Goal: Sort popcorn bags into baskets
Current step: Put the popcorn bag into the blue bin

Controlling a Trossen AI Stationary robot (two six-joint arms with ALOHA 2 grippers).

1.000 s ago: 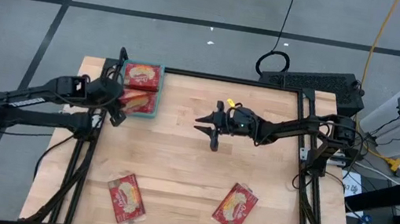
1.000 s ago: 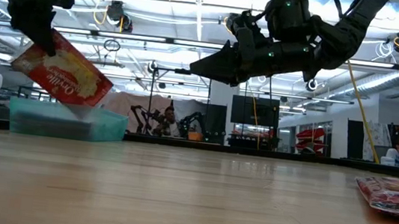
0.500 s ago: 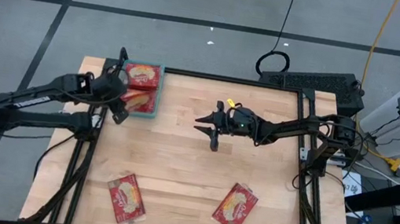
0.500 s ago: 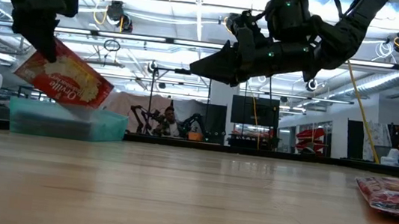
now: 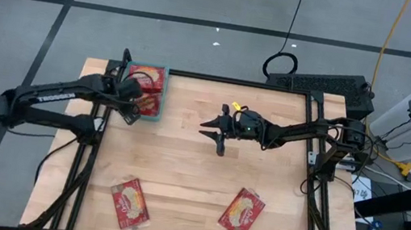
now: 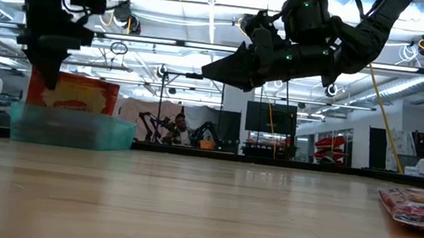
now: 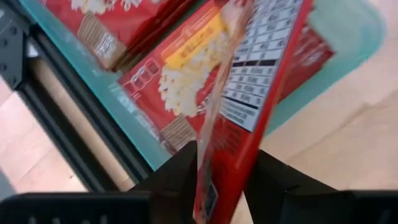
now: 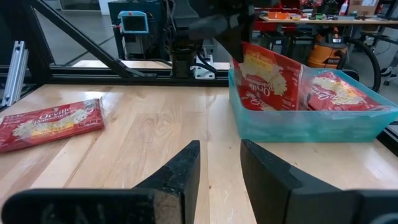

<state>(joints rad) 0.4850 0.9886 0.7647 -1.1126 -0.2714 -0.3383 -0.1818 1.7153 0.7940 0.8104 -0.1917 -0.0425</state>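
- Wooden table (image 5: pixel 190 162), light-planked, carries everything here; the low view looks past it into a large workshop under bright ceiling lights, where people sit far back.
- Left arm reaches to the table's far left corner, its left gripper (image 5: pixel 131 101) over the teal-green basket (image 5: pixel 161 92).
- Right arm waits stretched toward mid-table, the right gripper (image 5: pixel 214 133) raised off the wood, well apart from the basket, its fingers (image 8: pixel 180 168) parted with nothing between them.
- Basket sits directly below the left gripper, with popcorn bags lying flat inside (image 5: pixel 146 78).
- One popcorn bag (image 6: pixel 71 93) stands on edge in the basket between the left gripper's fingers (image 7: pixel 183 171), which flank its near edge; whether they pinch it I cannot tell.
- Two more bags lie on the table's near side, far from both grippers: one left (image 5: pixel 130 202), one right (image 5: pixel 242 213).
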